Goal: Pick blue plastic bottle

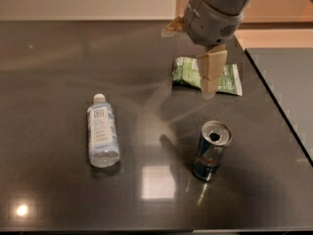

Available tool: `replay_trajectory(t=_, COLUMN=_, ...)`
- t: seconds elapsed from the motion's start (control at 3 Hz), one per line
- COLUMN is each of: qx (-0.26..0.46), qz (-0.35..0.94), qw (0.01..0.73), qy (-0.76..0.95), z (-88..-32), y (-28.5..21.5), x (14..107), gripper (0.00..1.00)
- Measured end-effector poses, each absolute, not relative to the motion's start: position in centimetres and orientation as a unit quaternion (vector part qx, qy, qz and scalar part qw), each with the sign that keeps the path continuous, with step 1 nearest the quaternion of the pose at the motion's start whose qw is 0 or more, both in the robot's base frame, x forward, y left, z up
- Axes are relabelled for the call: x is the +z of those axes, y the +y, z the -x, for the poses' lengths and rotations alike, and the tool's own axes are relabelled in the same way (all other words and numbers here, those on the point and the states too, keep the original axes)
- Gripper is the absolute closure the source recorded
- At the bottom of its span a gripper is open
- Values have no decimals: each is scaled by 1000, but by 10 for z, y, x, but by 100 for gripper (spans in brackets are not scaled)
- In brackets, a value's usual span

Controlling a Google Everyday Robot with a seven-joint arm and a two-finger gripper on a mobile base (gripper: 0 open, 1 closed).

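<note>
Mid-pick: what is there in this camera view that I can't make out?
Claw, hanging in front of the green bag: its arm is cut off by the top edge.
Green bag: middle hidden behind the claw.
Blue plastic bottle: label text too small to read.
Can: markings unreadable.

Gripper (209, 80) hangs over the bag (231, 81), well right of the bottle (101, 133). Bare table (49, 82) lies between them and all round the bottle; the can (211, 151) stands well apart.
</note>
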State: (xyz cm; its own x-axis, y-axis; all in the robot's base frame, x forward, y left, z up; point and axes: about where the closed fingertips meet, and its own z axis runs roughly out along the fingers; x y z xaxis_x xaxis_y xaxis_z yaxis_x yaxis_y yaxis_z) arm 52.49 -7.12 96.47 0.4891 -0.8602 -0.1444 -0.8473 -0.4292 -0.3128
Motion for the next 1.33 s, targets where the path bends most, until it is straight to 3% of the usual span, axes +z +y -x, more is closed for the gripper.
replay_trajectory(t=0.67, qx=1, qz=937, qw=188, qy=294, z=-491, y=-9, x=947, gripper=0)
replay_trajectory(t=1.33, qx=18, qz=986, qw=153, qy=59, z=-447, y=39, x=928, gripper=0)
